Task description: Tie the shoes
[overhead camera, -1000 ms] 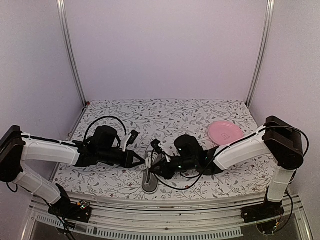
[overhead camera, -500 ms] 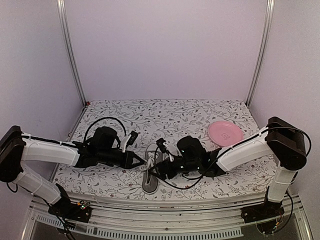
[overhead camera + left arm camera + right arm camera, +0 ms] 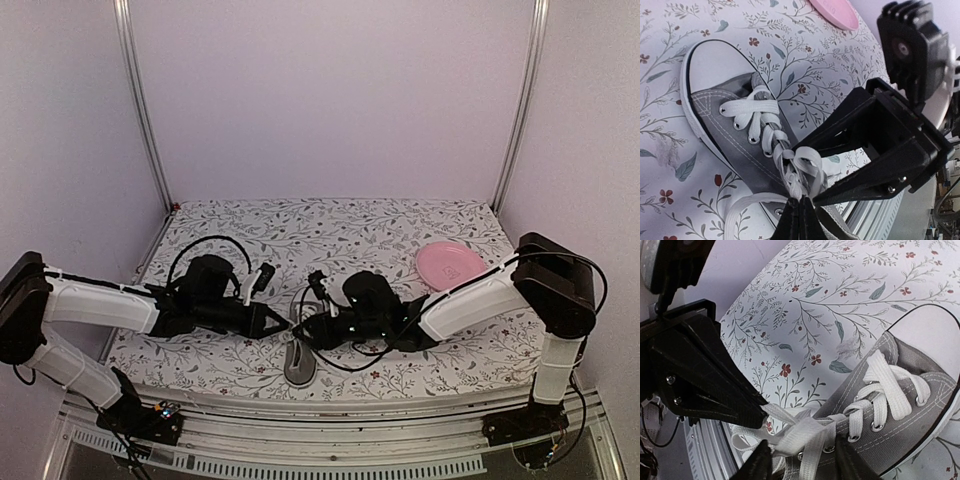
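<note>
The grey shoe [image 3: 300, 362] with white toe cap lies near the table's front edge, toe pointing away in the wrist views. My left gripper [image 3: 800, 220] is shut on a strand of the white laces [image 3: 807, 161] at the top eyelets and holds it taut. My right gripper [image 3: 802, 462] faces it from the other side. Its two fingers stand apart, one on each side of a loose loop of lace [image 3: 812, 432] over the shoe's tongue, and do not clamp it. In the top view both grippers meet above the shoe's opening [image 3: 295, 330].
A pink round plate [image 3: 450, 265] lies at the right rear of the flowered tablecloth [image 3: 330, 230]. A slack lace end [image 3: 747, 210] curls on the cloth beside the shoe. The table's metal front rail [image 3: 320, 410] runs just below the shoe.
My right gripper went from shut to open, drew back to the right, then came left again over the laces. The left arm and the shoe stayed put.
</note>
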You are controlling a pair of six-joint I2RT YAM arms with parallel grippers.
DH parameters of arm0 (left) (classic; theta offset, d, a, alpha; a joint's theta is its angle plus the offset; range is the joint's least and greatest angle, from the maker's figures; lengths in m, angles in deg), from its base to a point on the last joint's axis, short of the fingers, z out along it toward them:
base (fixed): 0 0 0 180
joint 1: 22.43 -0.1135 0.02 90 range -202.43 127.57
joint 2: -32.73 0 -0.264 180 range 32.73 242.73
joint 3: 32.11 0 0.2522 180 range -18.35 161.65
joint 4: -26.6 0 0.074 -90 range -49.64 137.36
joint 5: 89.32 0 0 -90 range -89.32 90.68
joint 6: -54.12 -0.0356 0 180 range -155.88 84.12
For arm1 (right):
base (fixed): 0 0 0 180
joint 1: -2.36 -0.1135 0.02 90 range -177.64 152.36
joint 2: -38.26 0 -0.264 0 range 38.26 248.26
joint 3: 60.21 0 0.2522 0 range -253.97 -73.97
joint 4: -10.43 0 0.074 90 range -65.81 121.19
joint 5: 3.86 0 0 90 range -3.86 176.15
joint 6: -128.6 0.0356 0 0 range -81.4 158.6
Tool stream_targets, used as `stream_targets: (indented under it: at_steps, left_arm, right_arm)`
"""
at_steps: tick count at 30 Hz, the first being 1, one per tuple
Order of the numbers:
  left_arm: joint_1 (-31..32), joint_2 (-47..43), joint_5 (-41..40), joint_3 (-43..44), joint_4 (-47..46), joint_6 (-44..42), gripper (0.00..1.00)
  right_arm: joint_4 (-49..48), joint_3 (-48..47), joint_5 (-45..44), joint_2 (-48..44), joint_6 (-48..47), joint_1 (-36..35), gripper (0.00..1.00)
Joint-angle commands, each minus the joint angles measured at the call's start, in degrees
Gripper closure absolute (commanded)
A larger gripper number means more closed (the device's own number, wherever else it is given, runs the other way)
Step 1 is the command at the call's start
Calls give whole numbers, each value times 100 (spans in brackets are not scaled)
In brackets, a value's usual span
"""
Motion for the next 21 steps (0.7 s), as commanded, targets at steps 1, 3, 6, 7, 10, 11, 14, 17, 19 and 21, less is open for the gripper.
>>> stream_targets:
  at_steps: [1, 3, 6, 7, 10, 11, 14, 17, 19, 21]
  left_arm:
    - [-75, -19, 71, -68, -185, 3, 100]
    - [-85, 13, 67, -66, -196, -2, 100]
    - [-76, 38, 64, -65, -218, -3, 100]
    - [-78, 43, 60, -66, -218, 2, 100]
    - [-85, 36, 12, -65, -197, 0, 100]
    - [-85, 29, -11, -67, -179, -2, 100]
    - [-85, 3, -61, -75, -170, 12, 100]
    - [-90, -15, -65, -95, -178, 14, 100]
    - [-88, -17, -55, -104, -187, 20, 100]
    - [-91, -13, -13, -132, -227, 24, 100]
  right_arm:
    - [-124, -132, -96, 109, 52, -23, 67]
    - [-188, -124, -54, 79, -16, -27, 75]
    - [-309, -84, 50, 68, -135, -40, 88]
    - [-364, -48, 85, 61, -158, -53, 91]
    - [-510, 62, 183, 1, -255, -104, 96]
    - [-543, 96, 182, -28, -307, -135, 97]
    - [-556, 121, 270, -52, -468, -189, 97]
    - [-517, 83, 400, 25, -500, -198, 98]
    - [-474, 38, 456, 86, -488, -191, 97]
    - [-404, -25, 470, 130, -494, -194, 98]
